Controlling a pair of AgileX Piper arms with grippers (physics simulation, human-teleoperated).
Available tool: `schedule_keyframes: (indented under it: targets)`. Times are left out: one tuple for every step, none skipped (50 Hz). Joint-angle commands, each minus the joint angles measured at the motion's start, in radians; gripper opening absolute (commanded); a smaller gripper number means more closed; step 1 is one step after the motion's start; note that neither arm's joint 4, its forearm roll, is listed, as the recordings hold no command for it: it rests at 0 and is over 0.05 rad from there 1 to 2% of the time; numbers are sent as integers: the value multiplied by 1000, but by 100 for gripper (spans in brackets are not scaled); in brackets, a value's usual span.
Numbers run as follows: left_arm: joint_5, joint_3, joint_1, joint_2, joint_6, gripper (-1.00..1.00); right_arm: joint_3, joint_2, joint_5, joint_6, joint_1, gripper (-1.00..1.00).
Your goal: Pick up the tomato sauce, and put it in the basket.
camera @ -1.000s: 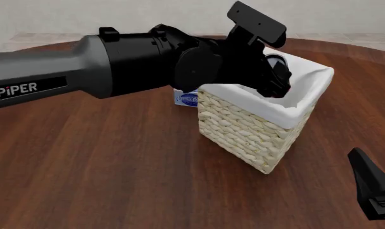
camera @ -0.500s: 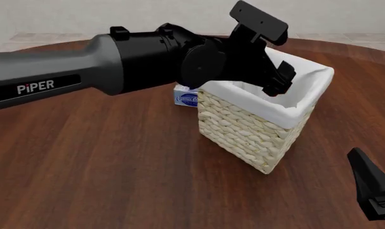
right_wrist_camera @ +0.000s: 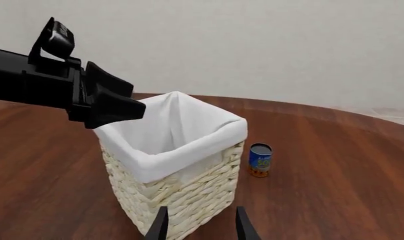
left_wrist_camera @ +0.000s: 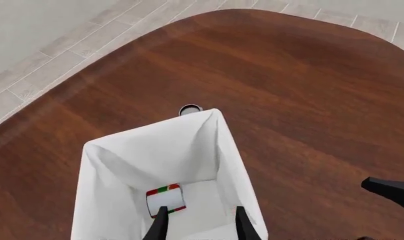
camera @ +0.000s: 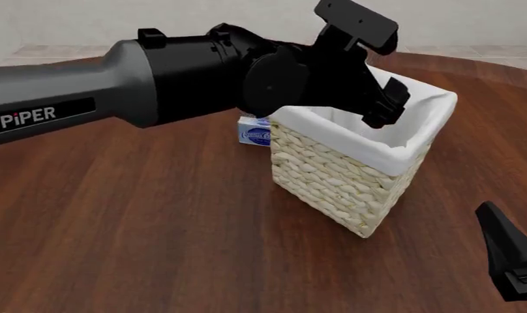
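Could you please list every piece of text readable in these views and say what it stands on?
"PiPER": white letters on the grey left arm, front view.
Blue-and-white box behind the basket: logo too blurred to read.
Blue can: label too small to read.
Tomato sauce: no legible text.

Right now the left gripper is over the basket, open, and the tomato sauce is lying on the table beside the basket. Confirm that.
Not quite. The tomato sauce is lying inside the basket, on its white-lined bottom, as the left wrist view shows. The rest holds: the left gripper is over the basket, open.
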Motion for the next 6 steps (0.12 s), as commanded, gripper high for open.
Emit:
schedule_keyframes:
  targets:
    - [17, 8, -4, -40, 1, 100, -1, 0, -1, -7, 4, 100]
    - [19, 10, -6, -46, 1, 100, -1, 0, -1, -7, 5, 100]
    - [23, 11, -6, -55, 3, 100, 0, 0, -2, -8, 6, 100]
    - [26, 11, -6, -61, 3, 100, 0, 0, -2, -9, 6, 100]
    - [29, 13, -9, -69, 4, 100, 0, 0, -2, -10, 7, 100]
    - [29, 13, -9, -69, 4, 100, 0, 0, -2, -10, 7, 100]
